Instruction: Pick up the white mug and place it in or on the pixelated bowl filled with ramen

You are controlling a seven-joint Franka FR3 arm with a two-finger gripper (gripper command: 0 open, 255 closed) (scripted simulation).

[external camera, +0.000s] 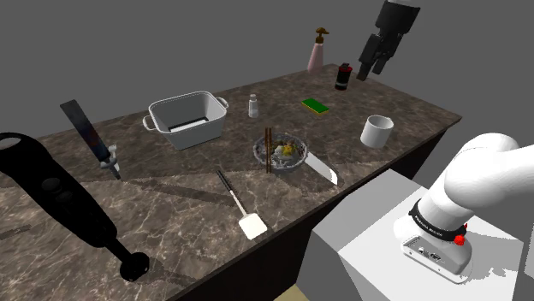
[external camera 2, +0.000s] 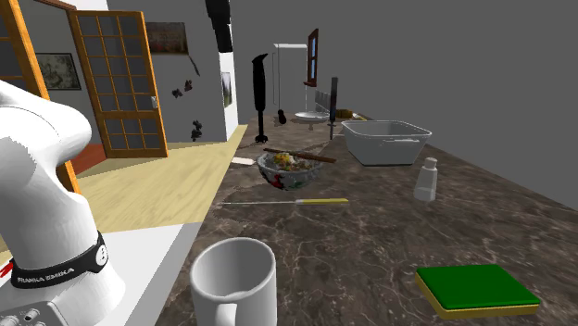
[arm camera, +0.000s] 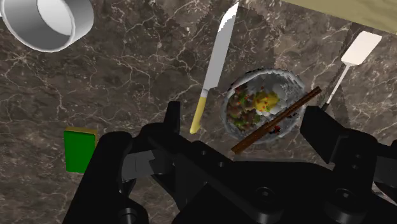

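White mug (external camera: 376, 131) stands on the table (external camera: 171, 201), apart from the ramen bowl (external camera: 281, 154). The gripper (external camera: 366, 73) hangs high, spread wide and empty.

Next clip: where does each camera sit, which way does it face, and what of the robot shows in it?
Shoulder view: beside the stand, looking down over the counter; the arm's base and the raised gripper show.
Second exterior view: low by the arm's base, looking along the counter past the mug towards the bowl.
Wrist view: on the hand, looking down between open fingers at bowl and knife.
Shared: all three show mug and bowl.
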